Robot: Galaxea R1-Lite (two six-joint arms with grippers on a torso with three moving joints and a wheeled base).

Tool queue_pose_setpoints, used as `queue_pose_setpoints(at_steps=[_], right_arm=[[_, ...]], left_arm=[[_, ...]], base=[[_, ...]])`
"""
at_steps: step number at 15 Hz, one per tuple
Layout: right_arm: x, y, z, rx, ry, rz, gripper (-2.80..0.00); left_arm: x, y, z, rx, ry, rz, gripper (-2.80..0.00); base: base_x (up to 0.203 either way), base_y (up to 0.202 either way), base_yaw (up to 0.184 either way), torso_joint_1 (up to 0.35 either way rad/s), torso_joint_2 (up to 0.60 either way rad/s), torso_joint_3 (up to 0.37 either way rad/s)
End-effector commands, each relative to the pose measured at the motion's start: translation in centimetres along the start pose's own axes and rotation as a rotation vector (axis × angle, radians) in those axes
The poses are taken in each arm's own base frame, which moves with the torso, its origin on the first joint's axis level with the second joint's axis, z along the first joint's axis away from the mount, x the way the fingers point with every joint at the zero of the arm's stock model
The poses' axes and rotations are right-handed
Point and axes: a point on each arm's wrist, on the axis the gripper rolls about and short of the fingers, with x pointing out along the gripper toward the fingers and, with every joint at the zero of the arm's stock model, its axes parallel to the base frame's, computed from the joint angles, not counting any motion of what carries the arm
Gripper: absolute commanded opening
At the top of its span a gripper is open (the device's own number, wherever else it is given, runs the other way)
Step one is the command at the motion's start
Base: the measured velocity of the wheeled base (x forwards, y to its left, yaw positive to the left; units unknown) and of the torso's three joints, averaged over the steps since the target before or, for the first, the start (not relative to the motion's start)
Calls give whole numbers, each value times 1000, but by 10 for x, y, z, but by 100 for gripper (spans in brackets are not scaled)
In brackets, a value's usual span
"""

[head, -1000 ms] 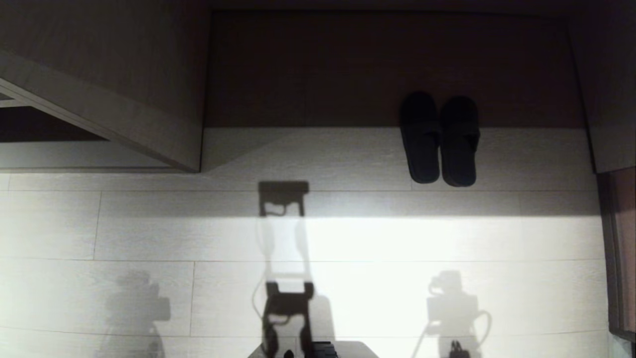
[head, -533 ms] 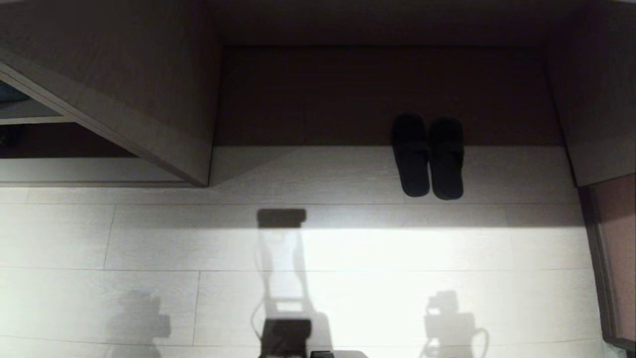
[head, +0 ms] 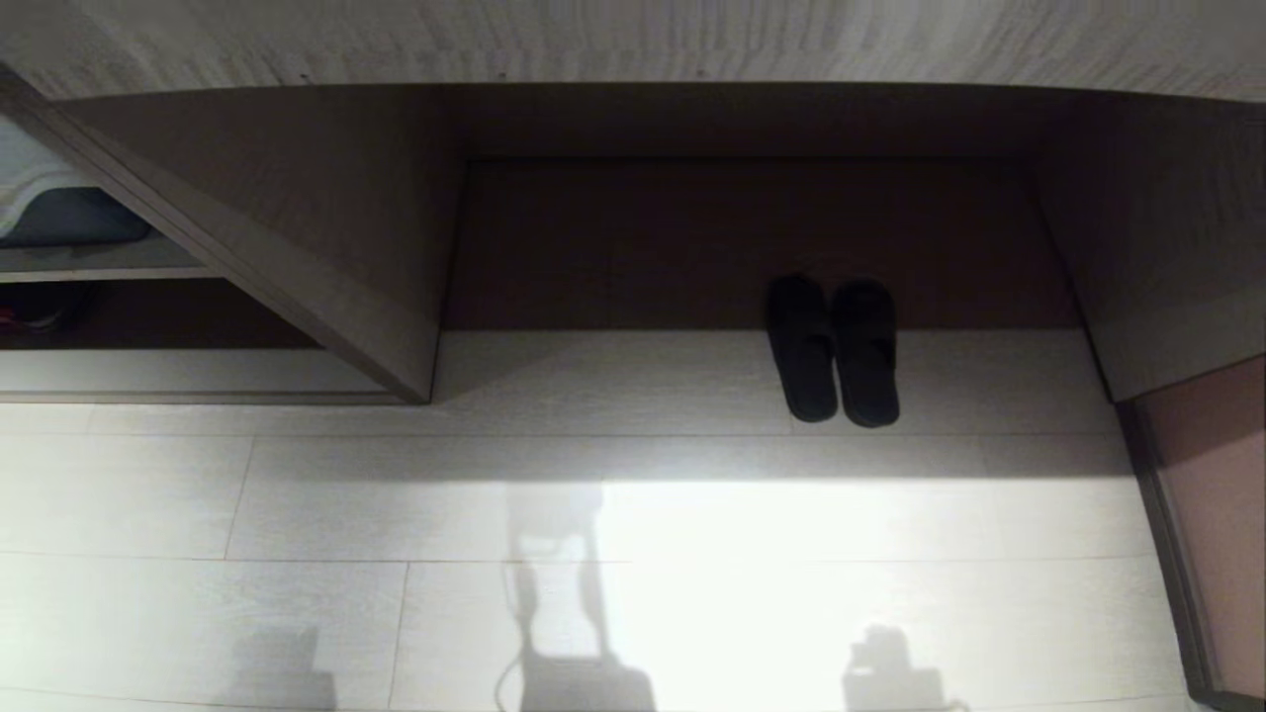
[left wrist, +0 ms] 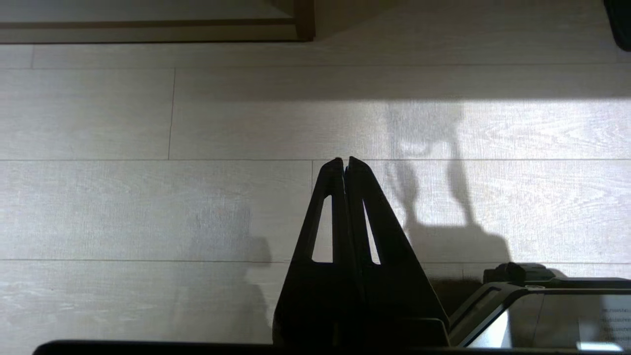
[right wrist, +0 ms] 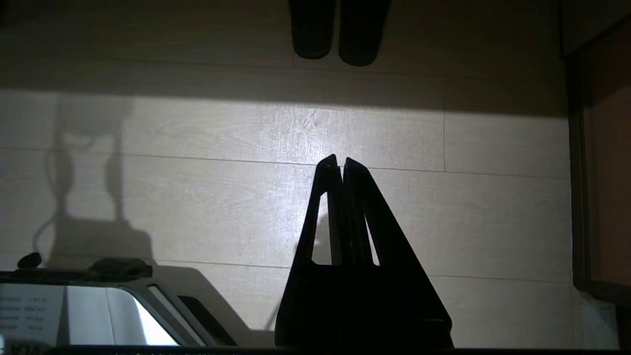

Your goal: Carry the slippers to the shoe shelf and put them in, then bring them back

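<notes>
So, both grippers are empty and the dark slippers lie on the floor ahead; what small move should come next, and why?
Probably reach the right gripper forward toward the pair of flat dark charcoal fabric slippers, opening it on the way. They lie side by side, half under the pale wood recess, on the robot's right. Both grippers, the left gripper too, are shut over bare floor.

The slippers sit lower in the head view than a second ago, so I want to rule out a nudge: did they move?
No. The slippers lie across the same floor edge under the desk recess; the whole scene shifted together, so the camera moved.
</notes>
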Motion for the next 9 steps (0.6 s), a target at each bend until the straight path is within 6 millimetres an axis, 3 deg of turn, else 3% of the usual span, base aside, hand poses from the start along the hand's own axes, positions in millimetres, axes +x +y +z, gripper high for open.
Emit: queue_pose_setpoints(at_steps=[1,9], right_arm=[[0,0,0,-1,1,0,-280],[0,0,0,-1,1,0,-280]], left_arm=[[0,0,0,-1,1,0,-280],[0,0,0,-1,0,0,-280]], base=[[0,0,0,8,4,204],[0,0,0,2,0,203]])
